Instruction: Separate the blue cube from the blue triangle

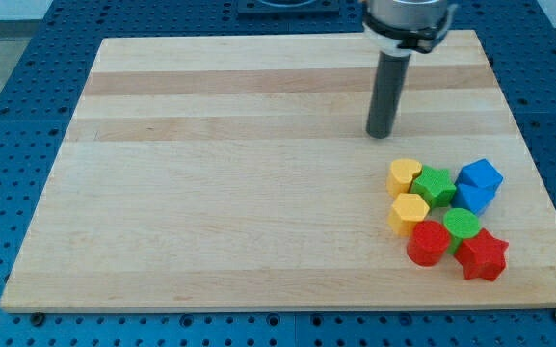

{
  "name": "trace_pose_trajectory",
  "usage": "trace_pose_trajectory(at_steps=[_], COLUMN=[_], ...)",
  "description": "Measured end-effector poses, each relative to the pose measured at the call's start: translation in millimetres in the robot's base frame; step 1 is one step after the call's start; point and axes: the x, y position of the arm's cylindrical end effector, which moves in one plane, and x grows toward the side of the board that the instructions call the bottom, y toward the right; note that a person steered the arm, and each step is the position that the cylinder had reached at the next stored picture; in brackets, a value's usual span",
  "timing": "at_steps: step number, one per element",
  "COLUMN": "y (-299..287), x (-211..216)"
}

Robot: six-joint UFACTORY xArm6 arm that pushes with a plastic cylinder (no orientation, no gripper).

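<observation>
The blue cube [481, 175] sits at the view's right, at the top right of a tight cluster of blocks. The blue triangle [474, 199] lies right below it, touching it and partly hiding it. My tip [380, 134] rests on the wooden board, up and to the left of the cluster, apart from every block. The nearest block to the tip is the yellow heart [404, 175].
The cluster also holds a green star [436, 185], a yellow hexagon [410, 212], a green round block [463, 225], a red round block [428, 243] and a red star [481, 254]. The board's right edge [538, 164] runs close to the blue blocks.
</observation>
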Motion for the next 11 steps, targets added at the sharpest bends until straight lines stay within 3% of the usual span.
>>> trace_pose_trajectory(at_steps=[2, 4, 7, 11], y=[83, 150, 154, 90], x=[2, 31, 100, 109])
